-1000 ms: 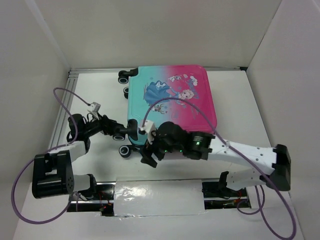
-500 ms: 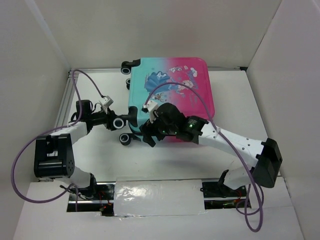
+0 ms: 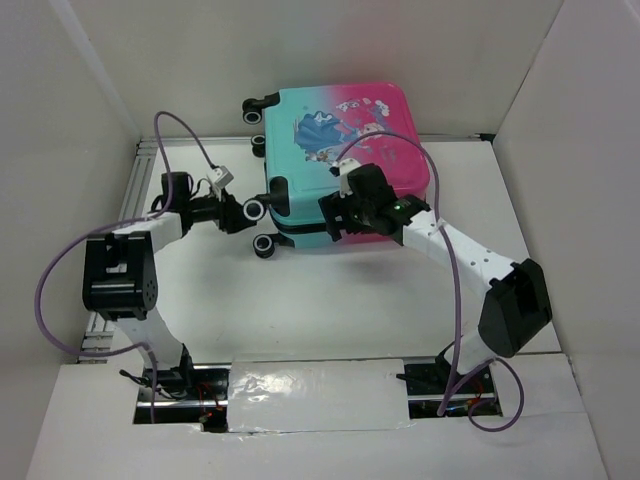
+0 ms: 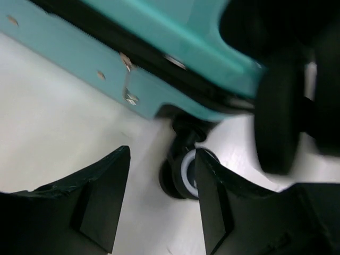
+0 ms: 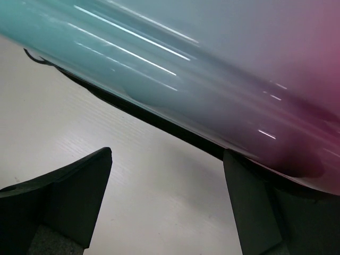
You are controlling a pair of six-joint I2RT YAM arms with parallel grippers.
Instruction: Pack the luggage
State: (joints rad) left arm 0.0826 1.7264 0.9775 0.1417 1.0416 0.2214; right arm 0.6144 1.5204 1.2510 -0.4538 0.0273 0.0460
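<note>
Top external: luggage (image 3: pixel 340 140) upper centre, long axis left-right | your left hand (image 3: pixel 238 213) spread beside its wheel (image 3: pixel 256 208) | right hand (image 3: pixel 333 217) spread at its lower edge.

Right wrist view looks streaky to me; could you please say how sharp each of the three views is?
Right wrist: the luggage shell is smeared, with white glare streaks. Left wrist: the big wheel is blurred, the small wheel less so. Top external: sharp, evenly lit.
</note>
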